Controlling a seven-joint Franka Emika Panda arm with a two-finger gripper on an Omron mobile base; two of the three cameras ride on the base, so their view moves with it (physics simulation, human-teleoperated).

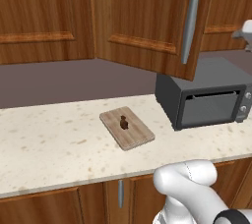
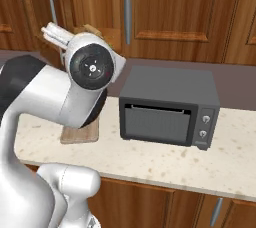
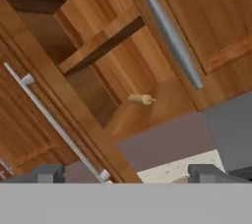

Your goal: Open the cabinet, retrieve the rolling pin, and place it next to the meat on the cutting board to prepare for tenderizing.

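Observation:
The cabinet (image 3: pixel 93 26) stands open, its door (image 1: pixel 147 16) with the long grey bar handle (image 1: pixel 189 24) swung out over the counter. Inside, under the wooden shelf (image 3: pixel 101 43), the light tan rolling pin (image 3: pixel 141 99) lies on the cabinet floor with one tapered end showing. My gripper (image 3: pixel 129 173) is open, holds nothing, and looks up into the cabinet from some way off the pin. On the counter, the pale cutting board (image 1: pixel 127 128) carries the small dark brown meat (image 1: pixel 124 123). In the right base view my arm covers most of the board (image 2: pixel 82 134).
A dark grey oven (image 1: pixel 204 98) sits on the speckled counter (image 1: pixel 49 139) right of the board, under the door next to the open one. The neighbouring cabinet door (image 3: pixel 206 16) with its own bar handle (image 3: pixel 174 41) is shut. Lower cabinet doors (image 1: pixel 49 208) run below the counter edge.

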